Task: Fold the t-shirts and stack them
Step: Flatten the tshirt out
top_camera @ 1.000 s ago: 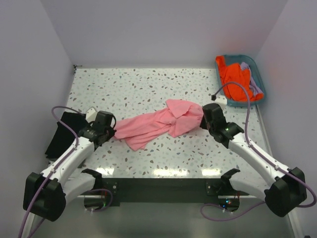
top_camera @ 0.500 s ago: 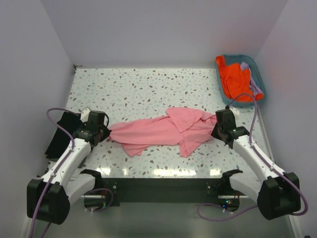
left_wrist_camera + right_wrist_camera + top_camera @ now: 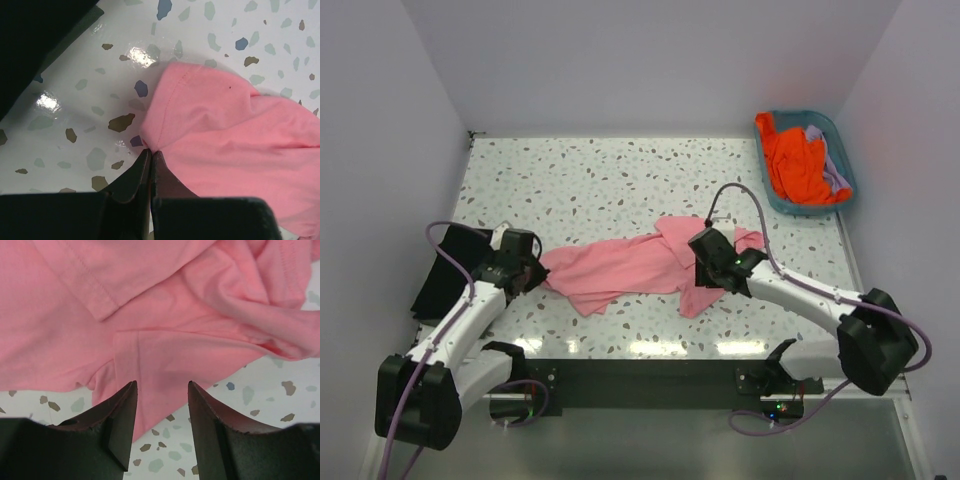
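The salmon-pink t-shirt (image 3: 630, 265) lies stretched out and rumpled across the middle of the table. My left gripper (image 3: 535, 275) is shut on its left edge (image 3: 165, 125), low over the table. My right gripper (image 3: 705, 272) is open and empty, just above the shirt's right half (image 3: 165, 340), which lies in folds. The black t-shirt (image 3: 448, 265) lies at the table's left edge and fills the left wrist view's top left corner (image 3: 35, 35). The bright orange t-shirt (image 3: 798, 165) and the pale lavender t-shirt (image 3: 830, 165) lie in the basket.
The teal plastic basket (image 3: 840, 135) stands at the back right corner. The speckled table (image 3: 600, 180) has walls at the back and both sides. A dark bar runs along the near edge by the arm bases.
My right gripper has let go of the shirt's right end and moved left, over the shirt's middle right. The left gripper still holds the left edge, almost unmoved.
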Tool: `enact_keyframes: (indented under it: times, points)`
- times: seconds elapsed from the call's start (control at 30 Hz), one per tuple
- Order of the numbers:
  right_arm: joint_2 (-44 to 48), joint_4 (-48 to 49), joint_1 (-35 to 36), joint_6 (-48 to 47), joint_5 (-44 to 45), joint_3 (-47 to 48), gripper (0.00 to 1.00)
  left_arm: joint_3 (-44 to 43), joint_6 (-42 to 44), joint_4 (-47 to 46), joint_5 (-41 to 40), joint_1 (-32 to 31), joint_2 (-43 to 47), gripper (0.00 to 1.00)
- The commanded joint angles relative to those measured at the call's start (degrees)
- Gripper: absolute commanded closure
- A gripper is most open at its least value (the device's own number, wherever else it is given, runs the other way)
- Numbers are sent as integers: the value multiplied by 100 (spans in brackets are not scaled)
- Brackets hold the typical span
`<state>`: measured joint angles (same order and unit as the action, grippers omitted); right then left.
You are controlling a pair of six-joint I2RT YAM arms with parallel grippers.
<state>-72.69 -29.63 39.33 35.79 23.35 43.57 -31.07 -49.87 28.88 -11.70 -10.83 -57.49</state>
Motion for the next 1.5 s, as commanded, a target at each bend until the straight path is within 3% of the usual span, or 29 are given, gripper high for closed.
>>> enact_keyframes:
  times: [0.0,0.27,0.77,0.87,0.9,1.0,1.13,1.3,1.47]
  points:
    - [-351,220,364,261,258,116,52,22,126,-287,124,55,-25,100]
    - [-782,194,1041,534,345,90,51,31,126,-322,177,55,-113,100]
    - [-449,150,1384,938,249,-569,54,31,144,-296,160,55,-148,100]
    - [-343,124,1402,974,283,-639,68,22,144,-296,142,55,-157,100]
    - [-317,106,1402,1000,301,-657,81,22,144,-296,133,55,-148,100]
    - [-124,10,1402,1044,336,-701,100,22,153,-252,107,55,-131,100]
    - [386,-543,1402,1044,608,-543,100,-57,197,-190,89,55,-95,100]
    - [1203,-1561,1376,834,1451,361,100,-364,381,3,89,55,-16,100]
    - [1828,-1959,1367,456,2155,1363,100,-584,601,82,247,55,98,100]
